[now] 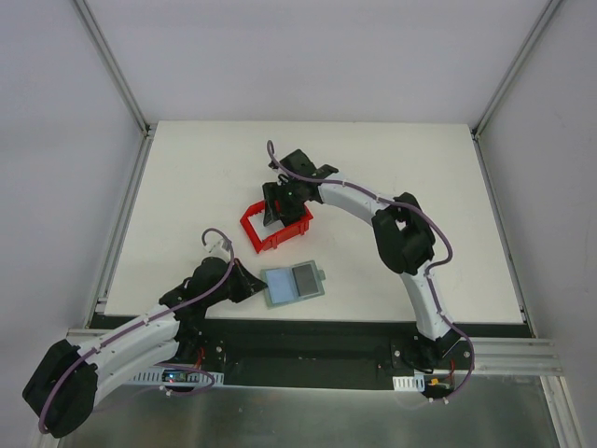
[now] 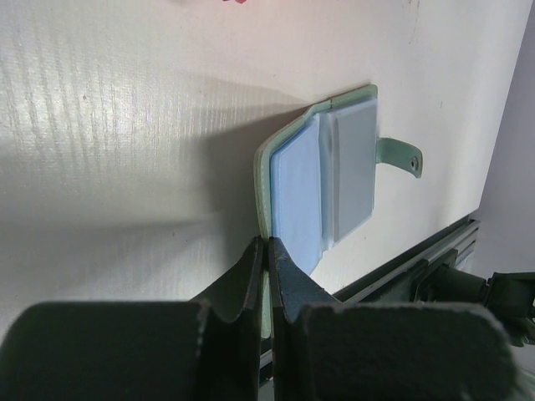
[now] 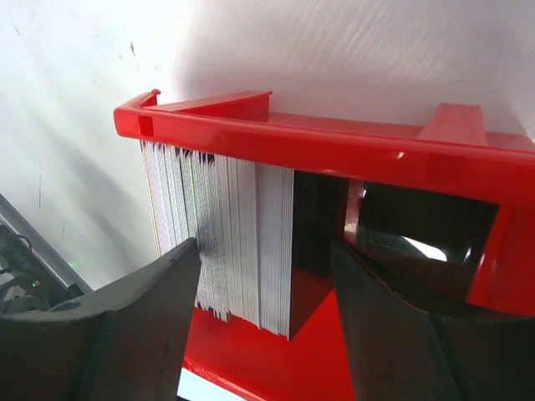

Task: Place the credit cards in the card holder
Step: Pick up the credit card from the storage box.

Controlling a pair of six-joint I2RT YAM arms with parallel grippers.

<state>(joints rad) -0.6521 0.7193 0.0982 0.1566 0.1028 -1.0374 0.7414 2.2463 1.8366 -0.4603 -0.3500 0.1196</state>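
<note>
Plastic credit cards upright between spread right fingers; card holder edge pinched between left fingers.

I count one red bin, one card holder just beside it, and inside it one packed row of credit cards, too many to number.

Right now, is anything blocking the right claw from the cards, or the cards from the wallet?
Nothing visible. The right gripper hangs open right at the cards standing in the uncovered red bin. The wallet lies open on the table nearby, its edge pinched by the left gripper.
</note>
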